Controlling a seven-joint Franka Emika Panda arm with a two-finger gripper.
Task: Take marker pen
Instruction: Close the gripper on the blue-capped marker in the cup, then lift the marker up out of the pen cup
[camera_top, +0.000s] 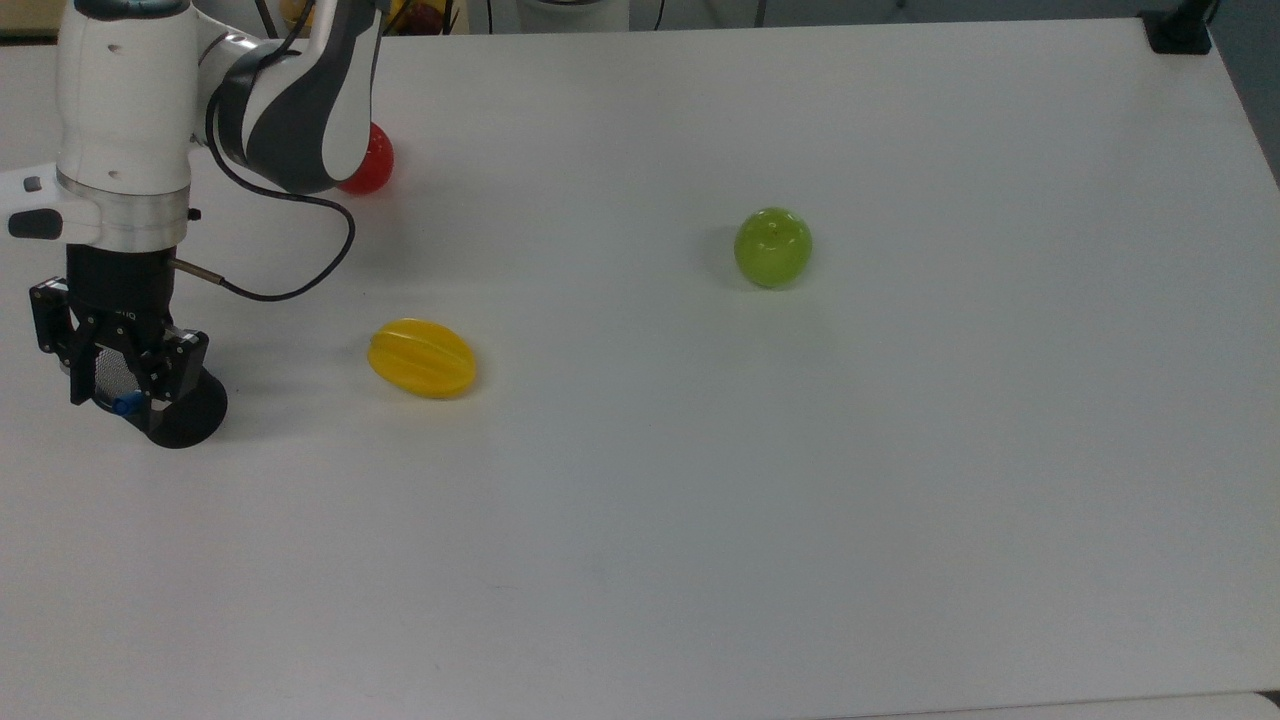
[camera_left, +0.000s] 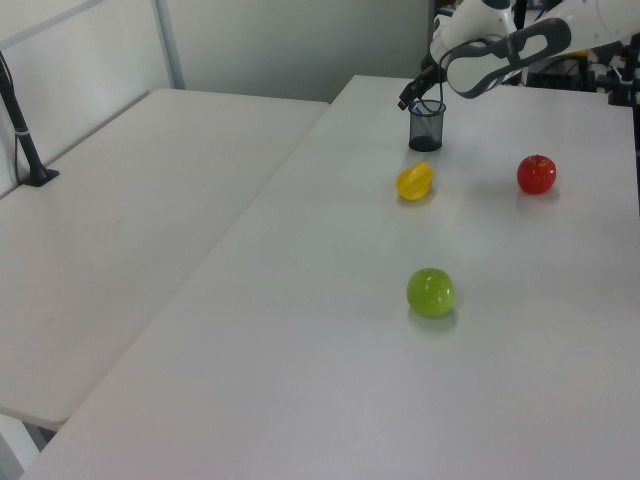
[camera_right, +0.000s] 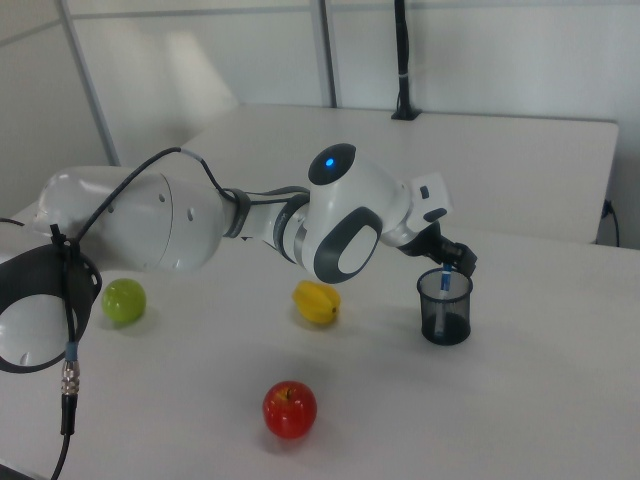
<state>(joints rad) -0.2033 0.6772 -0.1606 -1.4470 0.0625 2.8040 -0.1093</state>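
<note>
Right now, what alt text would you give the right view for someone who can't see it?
A white robot arm reaches its gripper down over a black mesh cup where a blue-capped marker pen stands. On the white table nearby lie a yellow fruit, a red apple and a green apple.

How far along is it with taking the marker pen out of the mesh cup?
Done: the gripper sits over the black mesh cup, around the marker pen. In hand: closing on the pen's blue tip, though a firm grip can't be told. Left: lifting the pen, which stands inside the cup.
</note>
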